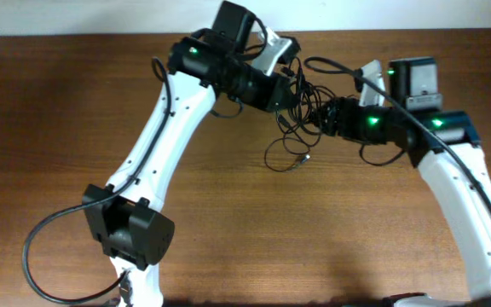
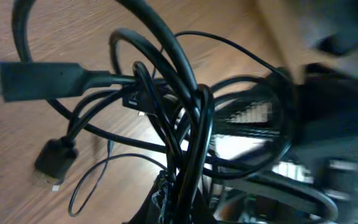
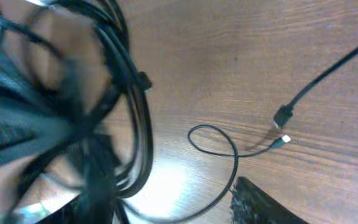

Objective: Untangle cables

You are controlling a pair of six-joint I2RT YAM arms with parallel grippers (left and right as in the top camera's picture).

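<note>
Cables [image 2: 185,124] crowd both wrist views, still one knot in the overhead frame's upper middle; by my judgement little is untangled; left hand [image 1: 290,88] closed, apparently pinching strands; right hand [image 1: 329,112] at the knot, partly open, whether closing I cannot tell; one plug-tipped loop [image 1: 286,155] trails free below.

White tubular links on left arm [image 1: 156,141] and right arm [image 1: 471,213], black joint housings [image 1: 130,228]. Glows at small green lights [image 1: 196,51] near each wrist. Carries a thick black base cable [image 1: 34,243] and a black elbow joint [image 1: 470,128]
</note>
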